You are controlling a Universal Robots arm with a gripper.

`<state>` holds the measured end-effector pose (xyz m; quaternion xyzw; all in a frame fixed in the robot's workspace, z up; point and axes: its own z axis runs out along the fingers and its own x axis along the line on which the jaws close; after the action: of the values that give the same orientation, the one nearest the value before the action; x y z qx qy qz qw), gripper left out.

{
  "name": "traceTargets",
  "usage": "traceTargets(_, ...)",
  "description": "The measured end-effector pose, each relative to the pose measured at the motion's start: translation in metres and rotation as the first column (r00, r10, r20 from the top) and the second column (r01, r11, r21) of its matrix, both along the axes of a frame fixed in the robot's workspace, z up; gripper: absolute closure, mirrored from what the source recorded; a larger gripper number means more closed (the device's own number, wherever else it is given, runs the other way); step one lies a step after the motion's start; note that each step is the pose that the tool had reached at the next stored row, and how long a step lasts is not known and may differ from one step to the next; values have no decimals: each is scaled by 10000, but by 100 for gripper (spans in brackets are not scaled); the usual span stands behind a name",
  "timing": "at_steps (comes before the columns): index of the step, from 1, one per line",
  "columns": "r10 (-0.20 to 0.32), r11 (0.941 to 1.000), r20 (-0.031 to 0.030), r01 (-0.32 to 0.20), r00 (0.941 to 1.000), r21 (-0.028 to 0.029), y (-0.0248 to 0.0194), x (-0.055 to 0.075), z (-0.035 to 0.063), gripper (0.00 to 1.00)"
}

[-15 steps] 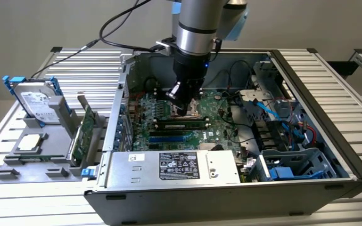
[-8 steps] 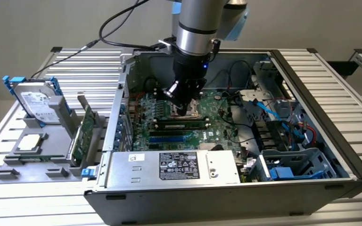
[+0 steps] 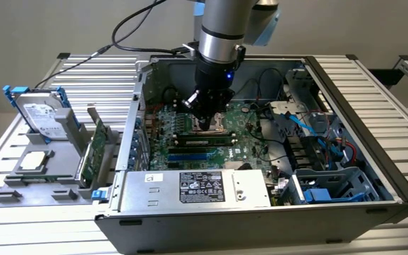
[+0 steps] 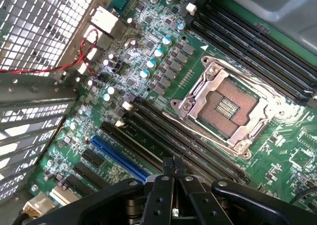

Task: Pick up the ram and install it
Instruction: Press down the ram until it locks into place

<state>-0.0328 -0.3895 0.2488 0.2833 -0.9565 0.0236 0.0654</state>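
In the exterior view, an open computer case (image 3: 346,111) lies on a slatted metal table (image 3: 104,69). The arm reaches down into it and its gripper (image 3: 207,121) hangs right over the CPU socket (image 4: 225,108) on the green motherboard (image 3: 243,146). The ram (image 3: 204,141), a narrow green stick with dark chips, lies along a slot just beside the socket, on the side toward the silver power supply (image 3: 197,188). It is close below the fingertips, and whether they touch it cannot be told. Well away from the socket, outside the case to the exterior view's left, a grey tray (image 3: 19,186) holds a hard drive (image 3: 37,114), an expansion card (image 3: 94,151) standing on edge and a square processor chip (image 3: 34,161).

In the wrist view, the black fingers (image 4: 166,173) are pressed together with nothing between them. They sit over the long black memory slots (image 4: 188,145) next to the socket, which is open and bare. A blue slot (image 4: 119,158) lies farther from the socket, past the black ones. A red wire (image 4: 74,61) loops near the board's edge, well apart from the socket. I cannot pick out the ram among these slots.
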Motion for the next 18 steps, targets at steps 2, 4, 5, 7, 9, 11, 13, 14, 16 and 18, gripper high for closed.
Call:
traceTargets(2,-270,9996,13,270,9996,-3,0,0,-2,89)
traceTargets(4,-547,9985,24,547,9985,-3,0,0,-4,89)
traceTargets(5,-699,9976,30,699,9976,-3,0,0,-6,89)
traceTargets(7,-970,9953,41,970,9953,-3,0,0,-8,89)
traceTargets(9,-1215,9926,49,1215,9926,-6,0,0,-10,89)
traceTargets(11,-1400,9902,60,1400,9901,-12,0,2,-11,89)
traceTargets(13,-1534,9882,81,1534,9881,-11,0,3,-11,89)
traceTargets(14,-1592,9872,99,1593,9872,-9,0,4,-11,89)
traceTargets(16,-1703,9854,144,1704,9853,-6,0,5,-11,89)
traceTargets(18,-1821,9833,214,1822,9830,2,0,5,-11,89)
